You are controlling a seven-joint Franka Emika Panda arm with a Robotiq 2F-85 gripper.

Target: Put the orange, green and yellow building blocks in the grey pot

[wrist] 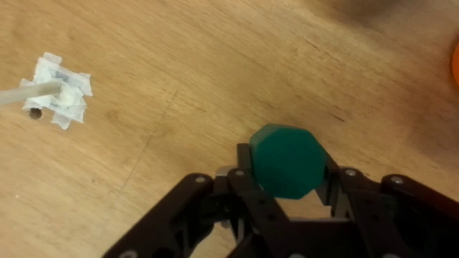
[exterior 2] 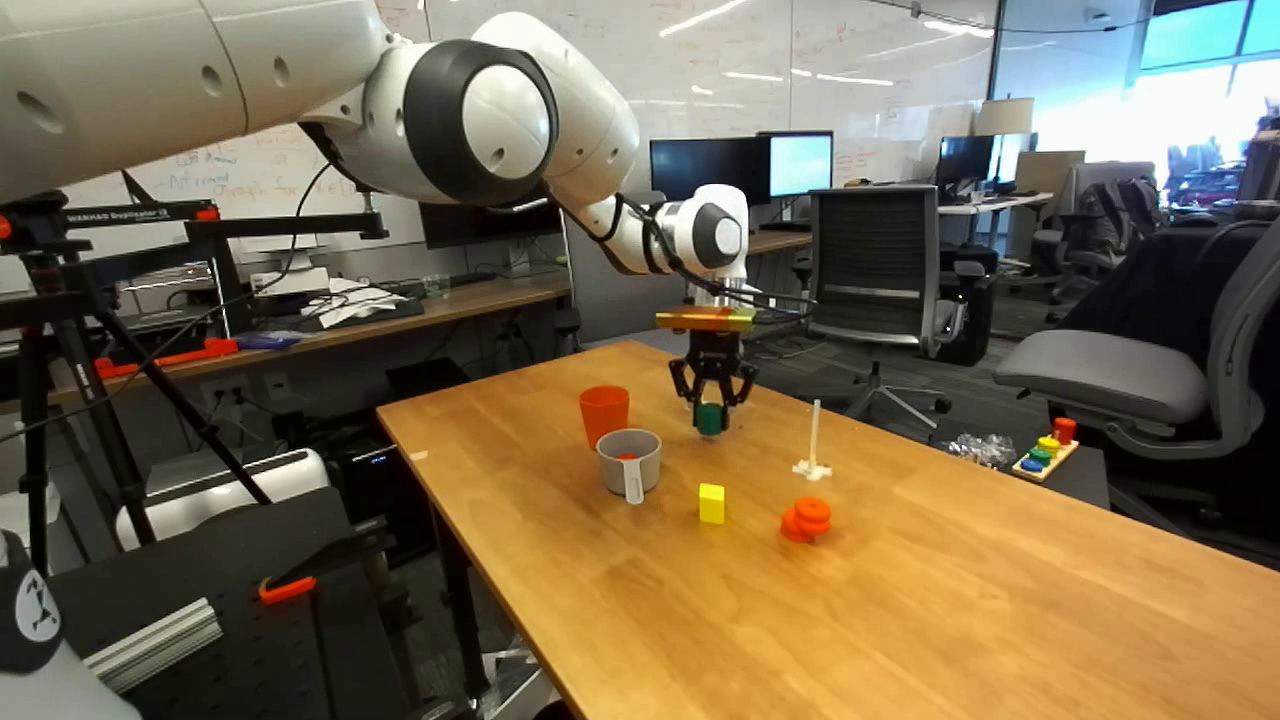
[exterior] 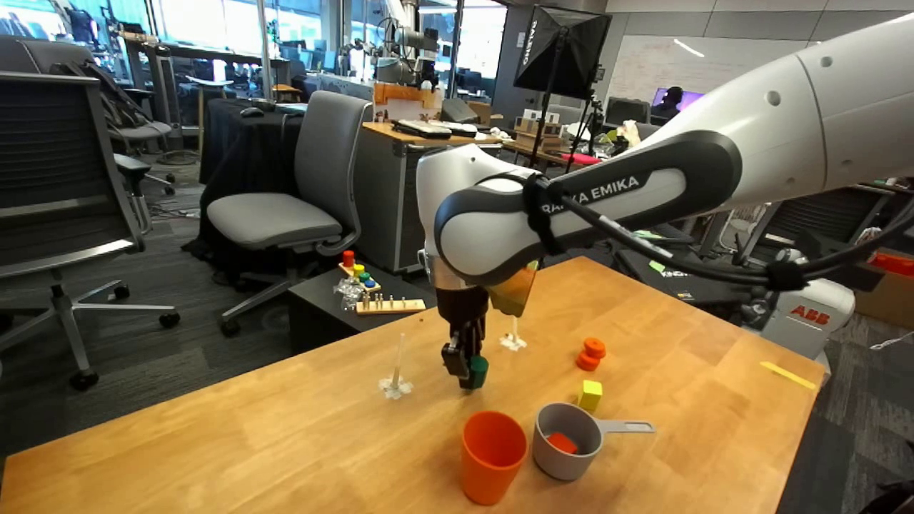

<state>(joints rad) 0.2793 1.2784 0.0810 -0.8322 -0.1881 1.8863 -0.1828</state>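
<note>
Obs.: gripper narrowed onto green blk, holding it by both sides. Ht. low, at or just over table; contact can't be told. In an exterior view, grey pot stands right and near of gripper, orange blk inside. O/S: yellow blk, just beside pot, far side. Orange cup adj., left of pot.

Step in hand (judged): transfer green blk to pot. Rec.: lift straight until its base clears cup and pot rims, then traverse right and near, passing far side of cup. Centre over pot mouth. Lower inside rim before release, min. drop, else it may bounce off orange blk. Firm squeeze; faceted sides might turn.
</note>
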